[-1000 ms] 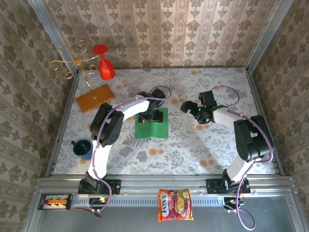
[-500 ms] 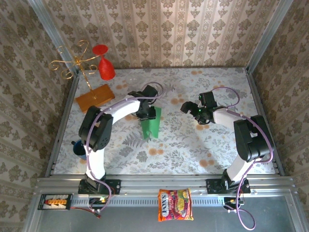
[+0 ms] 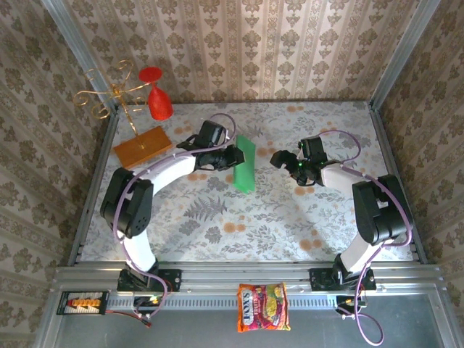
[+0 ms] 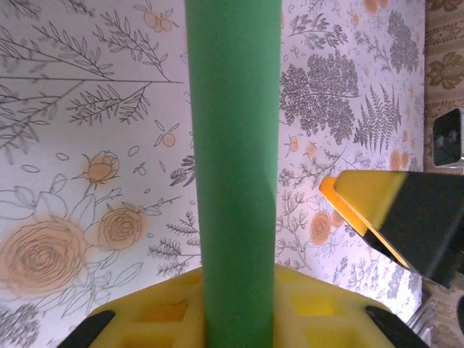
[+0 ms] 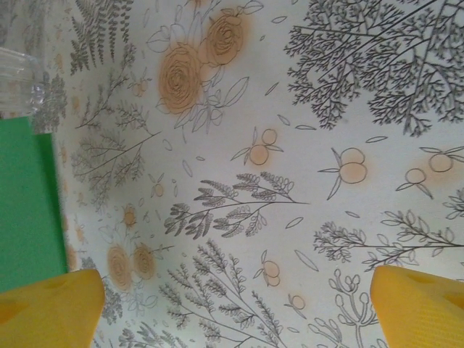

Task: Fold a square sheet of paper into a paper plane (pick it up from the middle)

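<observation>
Top external: my left gripper (image 3: pixel 229 155) is clamped on the square sheet of paper (image 3: pixel 245 165), approx mid-sheet. Paper is lifted off the table (image 3: pixel 217 225) and standing near edge-on. Left wrist: paper (image 4: pixel 233 145) runs straight out from my fingers, no crumple seen. To do this step well, imo: firm pinch, slow swing twd my right gripper (image 3: pixel 284 160) so the free edge doesn't flap or tear. Right gripper jaws are wide apart w/ nothing in them; paper (image 5: pixel 25 203) is near its left finger.

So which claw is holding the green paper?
The left claw: the green paper sticks out of its grip. The right claw is open, with nothing in it.
</observation>
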Controlling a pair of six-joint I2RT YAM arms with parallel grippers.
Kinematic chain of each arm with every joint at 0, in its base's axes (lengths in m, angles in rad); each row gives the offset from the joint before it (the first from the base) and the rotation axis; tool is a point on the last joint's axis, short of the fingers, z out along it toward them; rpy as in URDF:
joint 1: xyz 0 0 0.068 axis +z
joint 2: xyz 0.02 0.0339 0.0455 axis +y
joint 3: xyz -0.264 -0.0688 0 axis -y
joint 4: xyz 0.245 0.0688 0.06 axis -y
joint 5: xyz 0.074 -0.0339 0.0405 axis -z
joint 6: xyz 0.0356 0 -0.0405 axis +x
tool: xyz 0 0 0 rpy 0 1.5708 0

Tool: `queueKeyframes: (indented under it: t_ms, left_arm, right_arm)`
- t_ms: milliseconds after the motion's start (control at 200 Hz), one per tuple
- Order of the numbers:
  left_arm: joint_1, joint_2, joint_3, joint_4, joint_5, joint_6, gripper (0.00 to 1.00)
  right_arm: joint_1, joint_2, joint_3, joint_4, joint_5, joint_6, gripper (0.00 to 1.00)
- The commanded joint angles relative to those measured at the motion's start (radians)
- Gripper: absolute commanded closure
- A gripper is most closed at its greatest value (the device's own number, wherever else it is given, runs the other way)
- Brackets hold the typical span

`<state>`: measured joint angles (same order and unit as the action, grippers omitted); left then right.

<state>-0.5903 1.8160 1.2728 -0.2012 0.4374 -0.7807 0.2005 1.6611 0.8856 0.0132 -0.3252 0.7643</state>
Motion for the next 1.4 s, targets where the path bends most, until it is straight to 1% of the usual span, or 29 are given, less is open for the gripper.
queueKeyframes:
  t_ms: [0,135,295,335,400,460,535,605,670,715,825,900,1045,1245,1395]
  left_arm:
    - [-0.003,0.06,-0.037,0.112,0.059,-0.065,0.79]
    - [0.008,0.115,-0.049,0.118,0.084,-0.08,0.82]
    - [0.03,0.124,-0.087,0.088,0.048,-0.044,0.82]
    - [0.036,0.123,-0.103,0.085,0.038,-0.036,0.83]
    - [0.042,0.121,-0.128,0.079,0.024,-0.025,0.84]
    - [0.046,0.121,-0.143,0.066,0.009,-0.015,0.84]
    - [0.049,0.118,-0.157,0.06,-0.006,-0.005,0.85]
    - [0.048,0.115,-0.166,0.06,-0.014,-0.003,0.85]
    - [0.047,0.115,-0.169,0.059,-0.018,-0.001,0.85]
    - [0.047,0.115,-0.17,0.053,-0.024,0.0,0.85]
    - [0.047,0.115,-0.165,0.039,-0.04,0.004,0.86]
    - [0.046,0.114,-0.166,0.032,-0.047,0.01,0.86]
    - [0.041,0.115,-0.163,0.018,-0.057,0.018,0.86]
    - [0.037,0.113,-0.162,0.011,-0.061,0.022,0.84]
    - [0.037,0.097,-0.151,-0.005,-0.059,0.033,0.81]
  right_arm:
    - [-0.004,-0.021,-0.022,0.039,-0.05,0.021,0.06]
    - [0.0,-0.007,-0.018,0.044,-0.096,0.02,0.15]
    - [0.027,0.019,0.001,0.036,-0.124,0.017,0.24]
    - [0.039,0.027,0.005,0.035,-0.128,0.017,0.29]
    - [0.063,0.044,0.018,0.029,-0.137,0.015,0.4]
    - [0.087,0.062,0.031,0.022,-0.141,0.018,0.45]
    - [0.119,0.081,0.04,0.029,-0.15,0.026,0.54]
    - [0.147,0.102,0.052,0.032,-0.158,0.036,0.57]
    - [0.173,0.124,0.067,0.034,-0.168,0.042,0.62]
    - [0.191,0.142,0.081,0.03,-0.173,0.045,0.64]
    - [0.229,0.178,0.107,0.019,-0.178,0.052,0.71]
    - [0.245,0.201,0.121,0.017,-0.178,0.059,0.74]
    - [0.267,0.246,0.15,0.003,-0.189,0.06,0.82]
    - [0.28,0.284,0.176,-0.033,-0.191,0.041,0.83]
    - [0.281,0.304,0.195,-0.106,-0.147,0.014,0.83]
